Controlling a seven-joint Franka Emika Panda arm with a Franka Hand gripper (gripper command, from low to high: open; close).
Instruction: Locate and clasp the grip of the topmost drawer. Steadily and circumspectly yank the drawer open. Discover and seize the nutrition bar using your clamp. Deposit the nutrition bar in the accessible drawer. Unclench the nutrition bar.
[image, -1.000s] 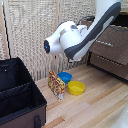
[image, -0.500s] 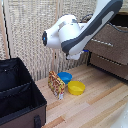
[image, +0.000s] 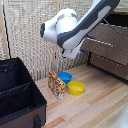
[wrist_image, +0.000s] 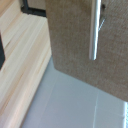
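Two bowls sit beside the nutrition bar (image: 56, 84); the gripper is apart

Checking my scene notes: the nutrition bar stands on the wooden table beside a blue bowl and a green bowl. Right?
Not quite. The exterior view shows the nutrition bar on the wooden table beside a blue bowl and a yellow bowl, not a green one.
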